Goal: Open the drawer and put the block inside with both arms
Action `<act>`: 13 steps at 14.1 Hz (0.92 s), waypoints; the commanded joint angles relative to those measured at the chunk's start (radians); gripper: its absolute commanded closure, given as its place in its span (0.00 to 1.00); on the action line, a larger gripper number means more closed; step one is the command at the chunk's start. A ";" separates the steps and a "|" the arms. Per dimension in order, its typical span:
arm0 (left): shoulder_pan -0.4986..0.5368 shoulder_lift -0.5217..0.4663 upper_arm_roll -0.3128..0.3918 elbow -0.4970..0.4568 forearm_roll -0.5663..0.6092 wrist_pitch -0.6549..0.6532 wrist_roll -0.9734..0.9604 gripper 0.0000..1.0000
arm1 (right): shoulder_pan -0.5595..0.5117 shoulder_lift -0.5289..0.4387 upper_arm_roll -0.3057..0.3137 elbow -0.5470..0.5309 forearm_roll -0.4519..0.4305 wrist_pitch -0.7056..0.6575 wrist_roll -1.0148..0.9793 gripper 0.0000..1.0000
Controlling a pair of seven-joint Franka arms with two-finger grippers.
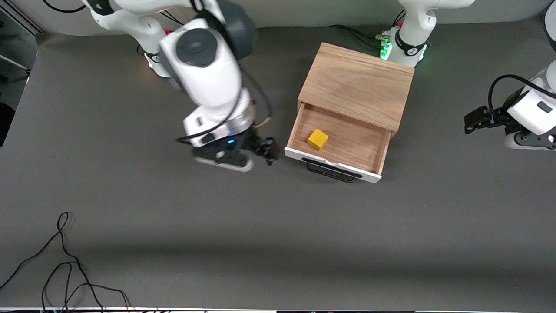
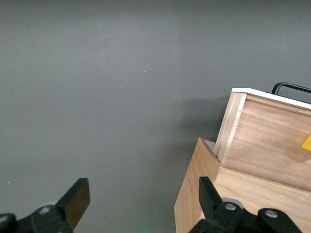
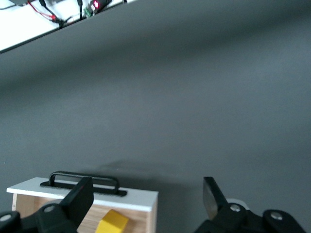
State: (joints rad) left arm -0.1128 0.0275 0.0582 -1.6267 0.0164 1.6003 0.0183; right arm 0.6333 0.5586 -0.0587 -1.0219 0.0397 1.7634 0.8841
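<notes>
The drawer (image 1: 354,141) stands pulled out of the light-wood cabinet (image 1: 356,84), its white front and black handle (image 1: 332,171) toward the front camera. The yellow block (image 1: 318,139) lies inside on the drawer floor, apart from both grippers. My right gripper (image 1: 271,151) hangs open and empty beside the drawer, at the side toward the right arm's end of the table. In the right wrist view the gripper (image 3: 146,187) shows open above the drawer front (image 3: 136,198) and the block (image 3: 112,223). My left gripper (image 1: 473,120) waits open and empty toward the left arm's end; in its wrist view (image 2: 143,187) the drawer's side (image 2: 262,141) shows.
Loose black cables (image 1: 65,261) lie on the grey table near the front camera, toward the right arm's end. The left arm's green-lit base (image 1: 406,45) stands just past the cabinet's back corner.
</notes>
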 commanded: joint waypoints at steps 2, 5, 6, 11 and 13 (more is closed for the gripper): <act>-0.011 -0.008 0.006 -0.004 -0.001 0.000 0.008 0.00 | -0.119 -0.071 0.005 -0.041 0.043 -0.036 -0.167 0.00; -0.011 -0.008 0.006 -0.004 -0.001 0.000 0.006 0.00 | -0.205 -0.095 0.005 -0.046 0.048 -0.077 -0.233 0.00; -0.011 -0.008 0.006 -0.004 -0.001 0.000 0.006 0.00 | -0.242 -0.106 0.005 -0.058 0.048 -0.079 -0.272 0.00; -0.011 -0.006 0.006 -0.004 -0.001 0.000 0.006 0.00 | -0.417 -0.274 -0.007 -0.254 0.109 -0.113 -0.575 0.00; -0.011 -0.006 0.006 -0.004 -0.001 0.000 0.006 0.00 | -0.432 -0.313 -0.051 -0.283 0.106 -0.166 -0.649 0.00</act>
State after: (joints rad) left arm -0.1133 0.0276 0.0577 -1.6268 0.0164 1.6007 0.0183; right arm 0.1986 0.3407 -0.0738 -1.1971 0.1243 1.6211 0.3074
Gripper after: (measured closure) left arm 0.000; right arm 0.000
